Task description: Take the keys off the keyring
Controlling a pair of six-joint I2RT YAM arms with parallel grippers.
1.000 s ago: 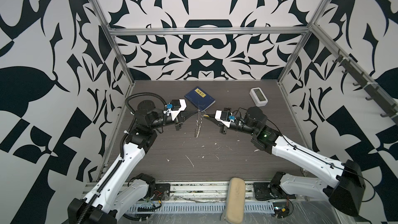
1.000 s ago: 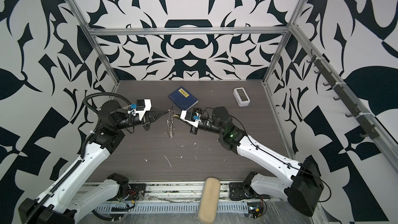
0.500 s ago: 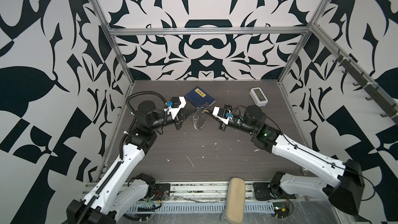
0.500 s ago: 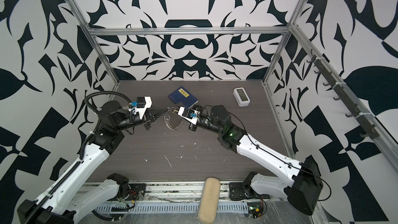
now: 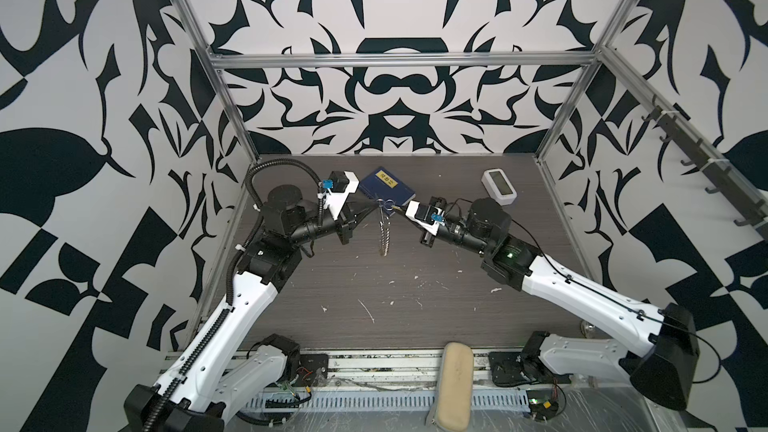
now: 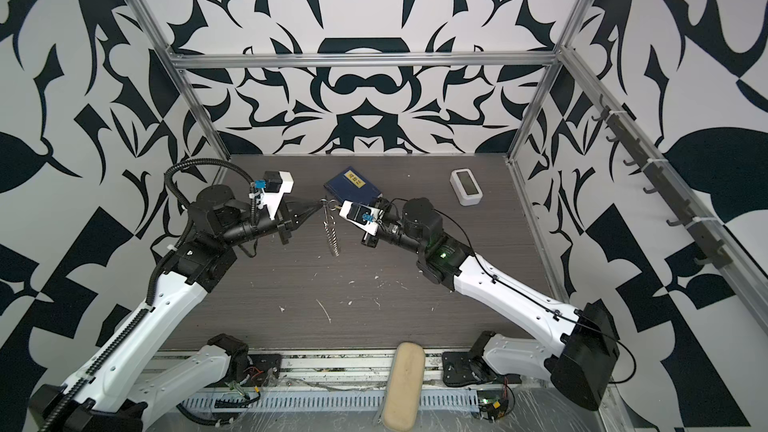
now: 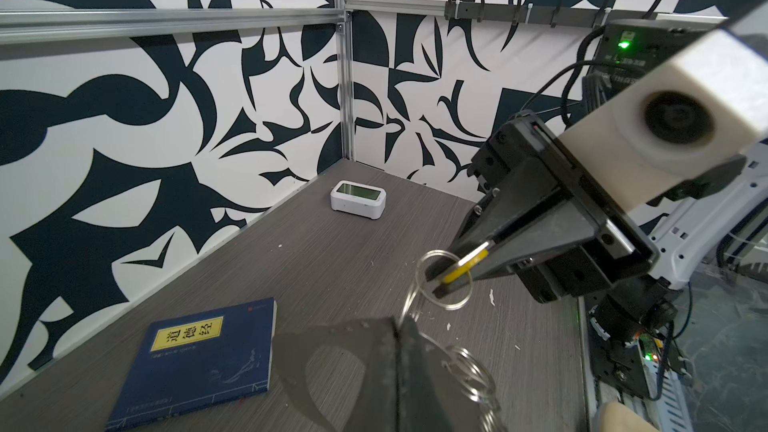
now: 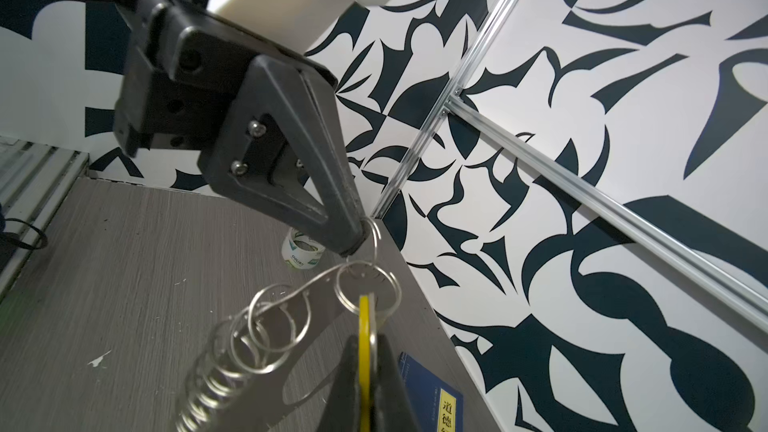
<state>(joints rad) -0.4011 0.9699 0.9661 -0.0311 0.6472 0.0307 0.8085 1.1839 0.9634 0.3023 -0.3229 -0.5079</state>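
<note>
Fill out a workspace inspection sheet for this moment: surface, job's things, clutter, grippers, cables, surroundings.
Surface: dark wood-grain table, flecked with white scraps.
Job's things: keyring held in the air between the arms, its small rings hanging in a bunch; yellow key looks linked to it by its ring.
Clutter: blue book, white clock, small white roll, beige pouch at the front rail.
Grippers: left gripper shut on the keyring; right gripper shut on the yellow key.
Cables: black conduit on the left arm, thin black cable on the right; no snag seen.
Surroundings: patterned walls, hook rail.
</note>
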